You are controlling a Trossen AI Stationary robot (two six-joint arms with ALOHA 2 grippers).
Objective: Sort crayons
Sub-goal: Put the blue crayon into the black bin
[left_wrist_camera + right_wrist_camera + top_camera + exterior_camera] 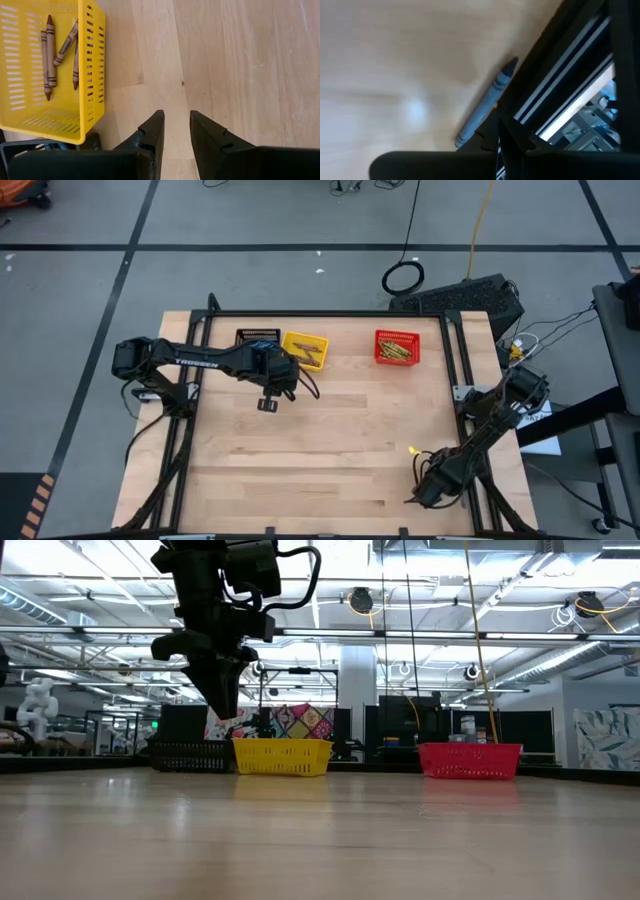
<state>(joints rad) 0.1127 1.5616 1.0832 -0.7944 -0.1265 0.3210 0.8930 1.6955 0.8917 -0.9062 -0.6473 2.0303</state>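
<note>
Seemingly between picks, the left gripper (267, 404) hangs over bare wood left of centre in the high view, just below the yellow basket (304, 348) of brown crayons (49, 55), fingers parted with nothing between them. The right gripper (430, 488), lower right, is closed, empty; a blue-grey crayon (485, 102) lies beside it, likely the next pick.

Workshop hall behind the table

A grey floor (300, 220) crossed by dark lines is seen; ceiling beams (450, 635) and hanging cables (407, 630) are lit overhead.
</note>
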